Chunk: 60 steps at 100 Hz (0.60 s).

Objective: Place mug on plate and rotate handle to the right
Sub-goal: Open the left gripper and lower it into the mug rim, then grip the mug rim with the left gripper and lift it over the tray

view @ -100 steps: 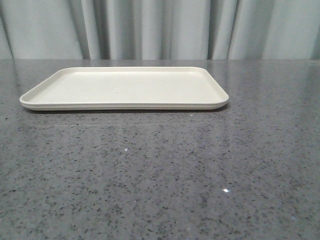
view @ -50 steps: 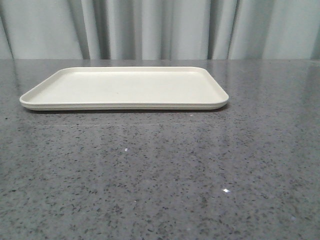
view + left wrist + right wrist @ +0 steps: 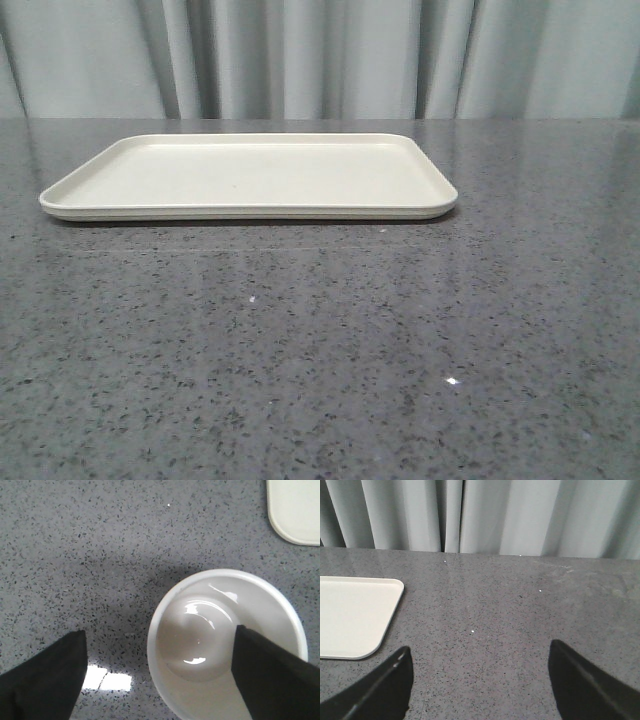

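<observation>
Left wrist view looks straight down into the mug [image 3: 225, 645], a white cup standing upright on the speckled grey table [image 3: 100, 555], its open mouth and glossy floor filling much of the frame. The left gripper [image 3: 160, 675] is spread wide: one dark finger [image 3: 270, 675] hangs over the mug's mouth, apparently inside the rim, the other over bare table just outside the wall, so the jaws straddle one side of the cup without pinching it, as far as I can tell. A rounded corner of the plate [image 3: 295, 510] shows nearby, well apart from the mug. In the front view the plate [image 3: 250, 175] lies bare toward the back of the table, before the curtain [image 3: 320, 60], with no mug and no arm in sight; the mug must stand outside that frame.

I judge the step in hand to be the first grasp. The next move calls for closing on the wall, lifting clear, and carrying across to the plate.

The handle is not visible anywhere, nor the printed face, so which way it points cannot be told. The right gripper [image 3: 480, 680] is also parted wide, idle over the table, the plate's corner to one side.
</observation>
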Tool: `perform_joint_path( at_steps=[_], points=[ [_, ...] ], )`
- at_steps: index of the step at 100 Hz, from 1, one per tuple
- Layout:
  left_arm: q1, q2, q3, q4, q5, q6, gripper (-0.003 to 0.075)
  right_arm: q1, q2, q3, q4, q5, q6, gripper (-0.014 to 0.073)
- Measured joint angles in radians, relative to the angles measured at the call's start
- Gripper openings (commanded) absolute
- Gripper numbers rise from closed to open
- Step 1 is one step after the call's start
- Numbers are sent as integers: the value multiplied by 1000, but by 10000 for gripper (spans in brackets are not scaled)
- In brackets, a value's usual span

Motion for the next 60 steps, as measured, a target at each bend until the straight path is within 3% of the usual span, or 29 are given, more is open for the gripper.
perform_joint_path(
  at_steps=[39,60],
  points=[
    [0,86,80,1,-7,22,433,0,0,0,0,-2,0,563],
    [0,87,82,1,-29,24,205,0,0,0,0,-4,0,563]
  ],
)
